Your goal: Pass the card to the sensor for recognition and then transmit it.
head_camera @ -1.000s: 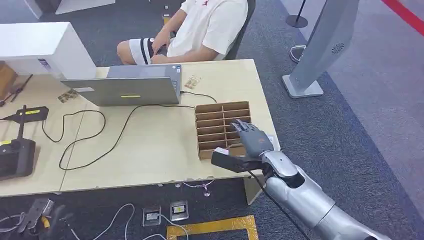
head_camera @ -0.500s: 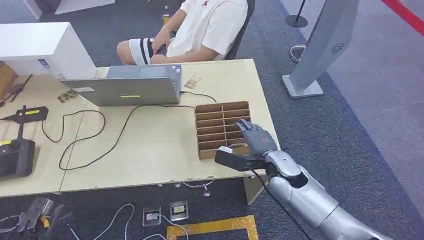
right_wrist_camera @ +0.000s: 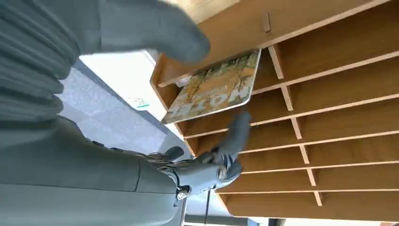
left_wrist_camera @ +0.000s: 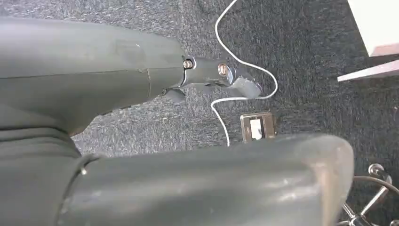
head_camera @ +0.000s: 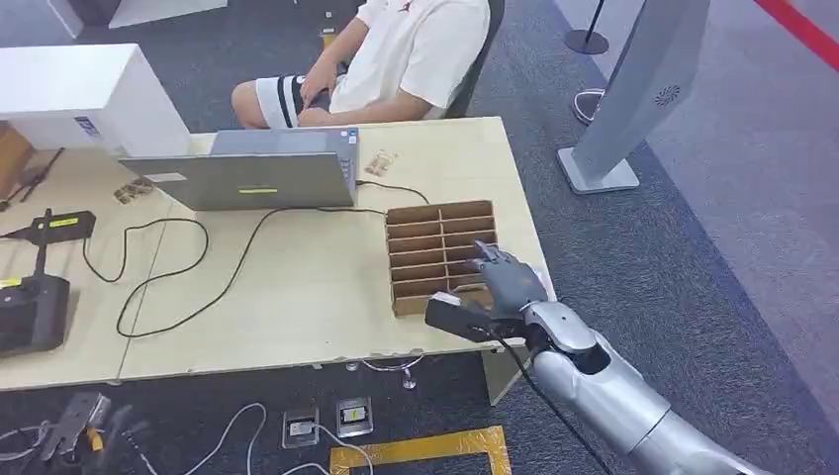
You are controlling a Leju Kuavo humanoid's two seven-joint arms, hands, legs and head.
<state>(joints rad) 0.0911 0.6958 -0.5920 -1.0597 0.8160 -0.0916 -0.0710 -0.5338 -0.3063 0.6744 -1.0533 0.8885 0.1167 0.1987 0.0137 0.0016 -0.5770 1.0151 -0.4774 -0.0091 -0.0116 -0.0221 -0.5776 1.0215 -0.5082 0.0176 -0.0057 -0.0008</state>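
1. A pale wooden table [head_camera: 297, 297] carries a laptop [head_camera: 247, 176] with a person [head_camera: 396, 54] seated behind it.
2. A slotted wooden rack [head_camera: 435, 252] stands at the table's right end.
3. The right hand [head_camera: 505, 282] hovers over the rack's near slots, fingers apart and empty.
4. The card [right_wrist_camera: 216, 87] leans tilted in an end slot.
5. The left hand [left_wrist_camera: 141, 117] hangs above carpet; its grip cannot be told.

Right hand [head_camera: 507, 281] shifted slightly nearer, fingers [head_camera: 488, 261] curling over box [head_camera: 440, 254].
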